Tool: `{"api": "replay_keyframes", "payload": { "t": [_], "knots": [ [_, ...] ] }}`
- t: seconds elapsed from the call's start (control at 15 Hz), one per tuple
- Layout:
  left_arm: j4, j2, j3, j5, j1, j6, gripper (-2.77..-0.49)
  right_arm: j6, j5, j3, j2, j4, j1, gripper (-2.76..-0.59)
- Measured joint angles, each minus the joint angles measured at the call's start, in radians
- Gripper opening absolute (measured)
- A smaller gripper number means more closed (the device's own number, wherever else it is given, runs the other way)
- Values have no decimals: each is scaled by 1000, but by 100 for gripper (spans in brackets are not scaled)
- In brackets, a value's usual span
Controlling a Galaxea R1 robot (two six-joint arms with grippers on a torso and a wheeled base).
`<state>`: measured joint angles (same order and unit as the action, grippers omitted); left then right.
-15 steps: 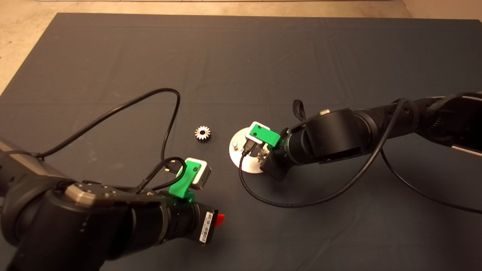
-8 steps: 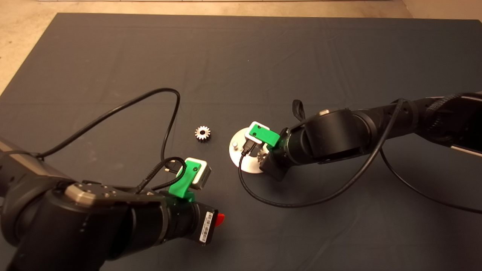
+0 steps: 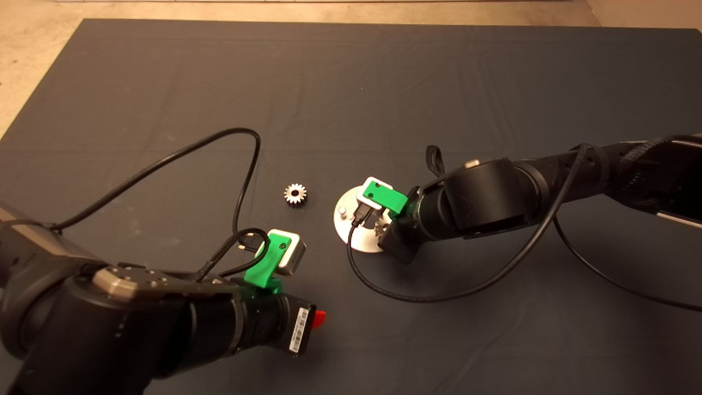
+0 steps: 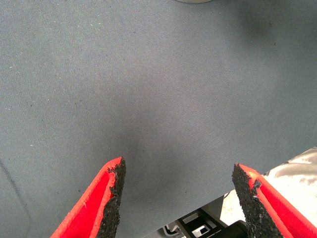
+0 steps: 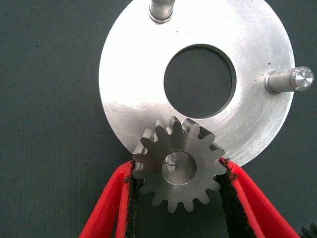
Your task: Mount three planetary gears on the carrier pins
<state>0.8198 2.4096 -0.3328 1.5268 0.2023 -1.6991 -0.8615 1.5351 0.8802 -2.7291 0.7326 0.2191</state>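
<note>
My right gripper [image 5: 176, 171] is shut on a planetary gear [image 5: 177, 161], one pad against its teeth on each side. The gear sits at the rim of the round silver carrier plate [image 5: 133, 74], and a pin's top shows inside its bore. Two bare carrier pins [image 5: 162, 9] [image 5: 290, 80] stand on the plate. In the head view the right wrist covers most of the plate [image 3: 344, 222]; the held gear [image 3: 381, 225] peeks out. A second gear [image 3: 295, 194] lies on the mat left of the plate. My left gripper [image 4: 178, 183] is open and empty over bare mat, near the front.
Black cables loop over the mat [image 3: 164, 82] from both wrists, one [image 3: 249, 164] passing just left of the loose gear. A dark toothed edge [image 5: 311, 230] shows beside the right finger; I cannot tell what it is.
The left arm has barely moved. The right gripper, its gear and the loose gear have not moved.
</note>
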Motion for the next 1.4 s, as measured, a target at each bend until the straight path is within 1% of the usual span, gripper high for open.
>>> {"api": "replay_keyframes", "payload": {
  "t": [0.47,0.87,1.13,1.4],
  "knots": [
    [8,-6,-6,0,0,14,-177,-1,-1,0,0,0,0,-239],
    [8,-6,-8,0,0,19,-177,-3,0,-4,1,-1,0,-239],
    [12,-6,-10,0,-5,21,-177,-15,0,-31,7,-5,-9,-239],
    [13,-6,-10,0,-5,22,-177,-26,0,-49,18,-5,-9,-239]
  ]
}}
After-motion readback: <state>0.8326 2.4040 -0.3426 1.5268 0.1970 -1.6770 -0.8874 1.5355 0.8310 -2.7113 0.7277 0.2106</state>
